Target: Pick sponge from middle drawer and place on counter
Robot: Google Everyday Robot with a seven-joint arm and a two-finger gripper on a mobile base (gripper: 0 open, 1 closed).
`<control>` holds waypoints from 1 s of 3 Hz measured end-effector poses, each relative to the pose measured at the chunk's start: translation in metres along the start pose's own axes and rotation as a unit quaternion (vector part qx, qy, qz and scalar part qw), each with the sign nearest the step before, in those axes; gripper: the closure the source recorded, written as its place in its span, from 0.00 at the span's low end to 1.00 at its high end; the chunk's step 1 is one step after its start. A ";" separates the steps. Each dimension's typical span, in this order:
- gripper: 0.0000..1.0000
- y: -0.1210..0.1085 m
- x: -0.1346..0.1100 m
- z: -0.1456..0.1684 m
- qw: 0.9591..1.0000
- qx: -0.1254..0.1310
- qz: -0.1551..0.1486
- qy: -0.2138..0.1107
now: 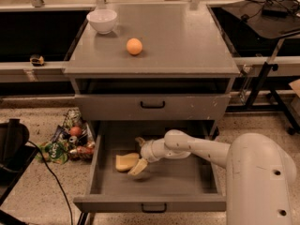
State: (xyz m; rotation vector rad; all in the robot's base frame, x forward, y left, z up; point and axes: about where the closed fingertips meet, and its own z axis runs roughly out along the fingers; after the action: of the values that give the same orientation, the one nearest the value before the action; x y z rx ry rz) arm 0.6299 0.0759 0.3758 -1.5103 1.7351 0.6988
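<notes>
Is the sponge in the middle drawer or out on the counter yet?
In. The sponge lies on the floor of the middle drawer, the gripper open right beside it; it is not on the counter.

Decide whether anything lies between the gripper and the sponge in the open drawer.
Nothing visible does. The gripper, open, sits inside the middle drawer right beside the sponge. Its pale lower finger is next to the sponge's right edge, and only bare drawer floor lies around them. Whether they touch cannot be told.
</notes>
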 end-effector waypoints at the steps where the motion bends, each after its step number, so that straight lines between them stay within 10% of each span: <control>1: 0.18 0.007 0.004 0.023 1.000 -0.017 0.000 -0.001; 3: 0.65 0.020 0.002 0.016 1.000 -0.012 -0.005 -0.002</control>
State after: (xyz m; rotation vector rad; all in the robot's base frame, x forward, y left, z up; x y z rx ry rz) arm 0.6124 0.0909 0.3638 -1.5317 1.7212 0.7201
